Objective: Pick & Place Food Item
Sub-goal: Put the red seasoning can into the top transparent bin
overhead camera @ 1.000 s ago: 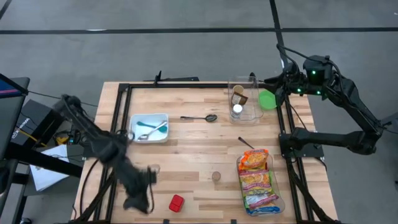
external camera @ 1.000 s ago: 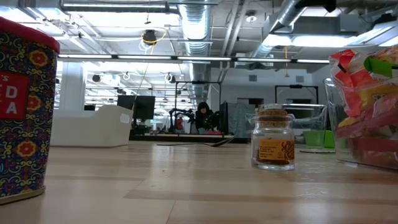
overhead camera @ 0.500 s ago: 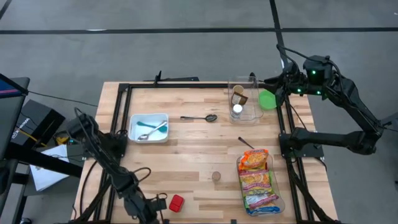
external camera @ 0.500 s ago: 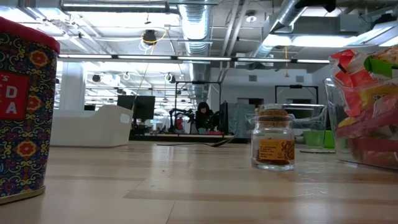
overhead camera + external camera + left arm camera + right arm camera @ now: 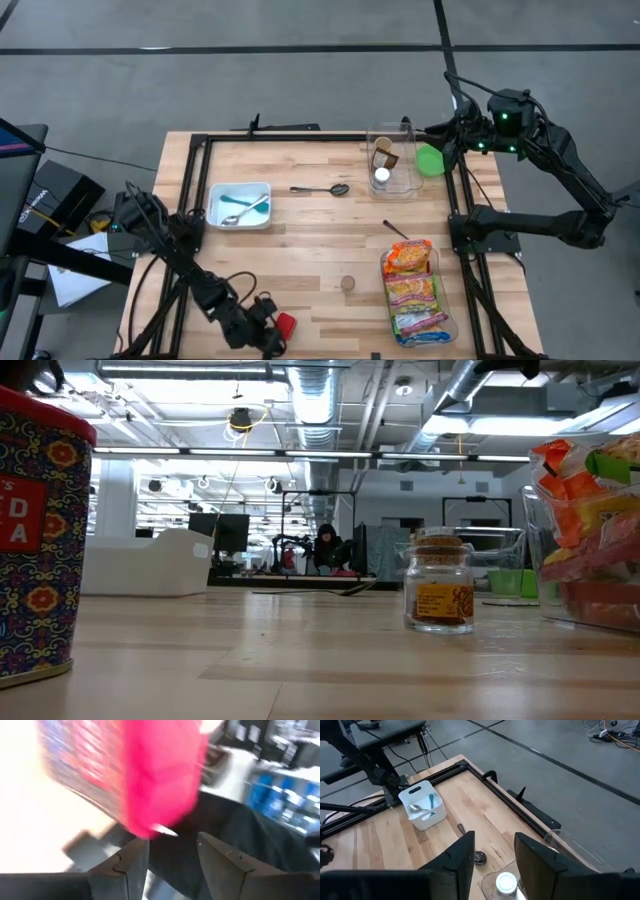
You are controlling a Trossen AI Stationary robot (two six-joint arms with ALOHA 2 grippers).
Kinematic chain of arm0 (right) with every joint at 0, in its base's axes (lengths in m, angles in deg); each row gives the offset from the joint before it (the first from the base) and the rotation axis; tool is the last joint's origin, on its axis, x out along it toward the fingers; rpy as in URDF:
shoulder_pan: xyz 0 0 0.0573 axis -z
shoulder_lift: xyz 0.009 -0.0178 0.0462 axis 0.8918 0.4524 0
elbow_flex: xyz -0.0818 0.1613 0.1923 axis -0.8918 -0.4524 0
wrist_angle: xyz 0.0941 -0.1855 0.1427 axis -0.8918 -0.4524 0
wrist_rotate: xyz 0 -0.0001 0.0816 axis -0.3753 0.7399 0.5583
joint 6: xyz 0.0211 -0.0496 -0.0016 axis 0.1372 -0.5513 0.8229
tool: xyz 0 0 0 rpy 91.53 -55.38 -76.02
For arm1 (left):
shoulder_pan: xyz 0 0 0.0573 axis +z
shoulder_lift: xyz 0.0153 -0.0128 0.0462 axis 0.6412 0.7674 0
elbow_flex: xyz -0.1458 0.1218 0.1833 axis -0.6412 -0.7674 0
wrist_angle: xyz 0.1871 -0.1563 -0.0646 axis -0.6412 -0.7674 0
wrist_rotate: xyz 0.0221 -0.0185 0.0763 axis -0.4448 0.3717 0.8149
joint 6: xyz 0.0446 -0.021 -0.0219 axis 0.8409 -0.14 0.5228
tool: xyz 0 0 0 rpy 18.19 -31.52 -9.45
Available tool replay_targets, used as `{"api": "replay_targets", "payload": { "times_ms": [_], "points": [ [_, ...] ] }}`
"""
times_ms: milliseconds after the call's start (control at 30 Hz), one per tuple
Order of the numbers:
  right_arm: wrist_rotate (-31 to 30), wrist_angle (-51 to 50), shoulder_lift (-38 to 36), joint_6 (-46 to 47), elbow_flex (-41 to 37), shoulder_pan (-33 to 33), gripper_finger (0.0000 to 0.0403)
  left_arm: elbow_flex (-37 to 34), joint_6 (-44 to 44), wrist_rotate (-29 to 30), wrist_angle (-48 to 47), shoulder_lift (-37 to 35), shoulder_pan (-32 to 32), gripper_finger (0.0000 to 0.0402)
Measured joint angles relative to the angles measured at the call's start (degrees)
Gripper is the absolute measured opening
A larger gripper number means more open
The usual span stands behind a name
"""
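I see the left gripper (image 5: 268,322) fingers (image 5: 131,865) parted, low at the desk's (image 5: 310,230) near edge, the red tin (image 5: 286,323) just beyond their tips, ungripped. Right gripper (image 5: 449,140) waits with fingers parted above the far right corner.

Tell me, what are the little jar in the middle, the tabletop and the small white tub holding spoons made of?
The jar looks like clear glass, since you can see through it, with a cork-like tan stopper. The tabletop seems to be pale wood planks with visible grain and seams. The white tub looks like smooth, matte plastic, though that is a guess.
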Motion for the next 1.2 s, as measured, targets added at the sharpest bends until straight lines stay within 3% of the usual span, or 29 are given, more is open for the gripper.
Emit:
{"api": "replay_targets", "payload": {
  "times_ms": [133,367,633,767,933,1100,1200],
  "points": [
    [0.00,0.00,0.00,-0.13,0.00,0.00,0.0133,0.00,-0.58,1.20,-7.75,-0.93,1.28,0.0155],
    [0.00,0.06,0.00,-0.05,0.00,-0.01,0.0133,-0.02,0.25,8.72,-15.81,-2.22,3.63,0.0150],
    [0.00,0.09,0.00,0.50,-0.01,-0.02,0.0134,-0.04,14.80,16.84,-29.21,-7.88,4.50,0.0160],
    [0.12,0.07,0.00,0.51,-0.02,-0.04,0.0134,-0.04,24.21,21.42,-31.13,-10.37,2.83,0.0199],
    [0.17,-0.17,0.00,0.72,-0.02,-0.06,0.0133,-0.04,31.23,22.01,-29.60,-10.47,2.00,0.0274],
    [0.20,-2.15,0.04,0.73,-0.03,-0.06,0.0133,-0.04,32.11,24.48,-33.25,-10.45,2.16,0.0335],
    [0.46,-2.73,0.07,1.41,-0.04,-0.04,0.0134,-0.76,31.53,24.54,-30.66,-9.38,2.42,0.0356]
  ]
}}
